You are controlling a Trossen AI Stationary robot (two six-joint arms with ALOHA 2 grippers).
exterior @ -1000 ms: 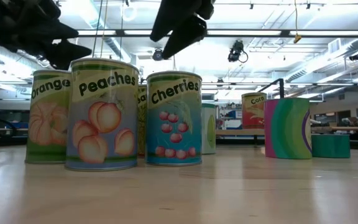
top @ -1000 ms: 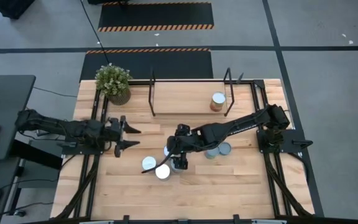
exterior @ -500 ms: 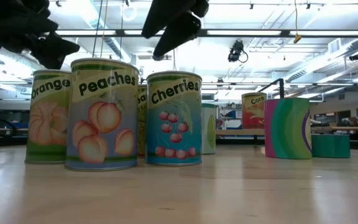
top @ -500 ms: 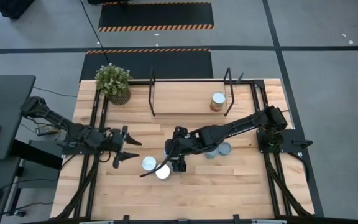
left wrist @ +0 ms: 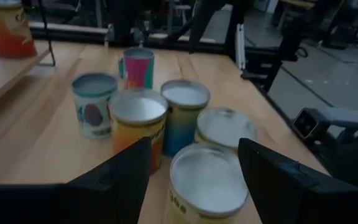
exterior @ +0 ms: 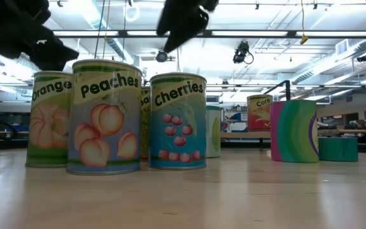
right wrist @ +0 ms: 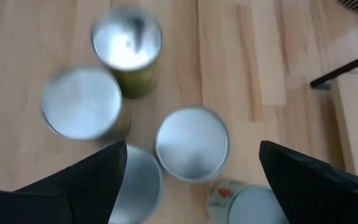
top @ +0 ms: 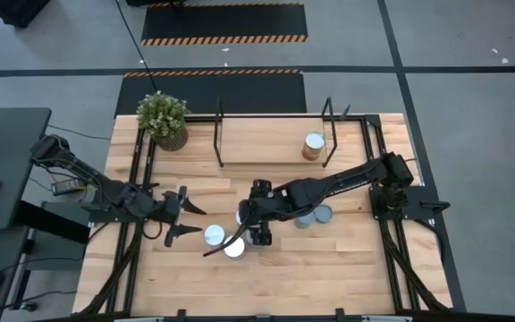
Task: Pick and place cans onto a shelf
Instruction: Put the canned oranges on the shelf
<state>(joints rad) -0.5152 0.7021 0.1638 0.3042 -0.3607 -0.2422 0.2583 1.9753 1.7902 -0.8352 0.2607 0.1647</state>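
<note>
Several cans stand grouped mid-table: in the low view a Peaches can (exterior: 103, 117), a Cherries can (exterior: 178, 121) and an Orange can (exterior: 49, 117). One can (top: 313, 143) stands on the shelf (top: 271, 148) at the far side. My right gripper (top: 257, 234) hovers open above the group, its fingers either side of one silver top (right wrist: 191, 143) below it, touching nothing. My left gripper (top: 195, 221) is open just left of the group, level, facing the nearest can (left wrist: 209, 180) without touching it.
A potted plant (top: 162, 118) stands at the far left corner. Two more cans (top: 316, 216) stand right of the group. A striped can (exterior: 294, 130) and a short teal one standing upright show in the low view. Black rails (top: 137, 170) run along both table sides.
My left gripper has gone toward the table's near edge and a little toward the group of cans, staying open. My right gripper has stayed open above the cans. No can has moved.
</note>
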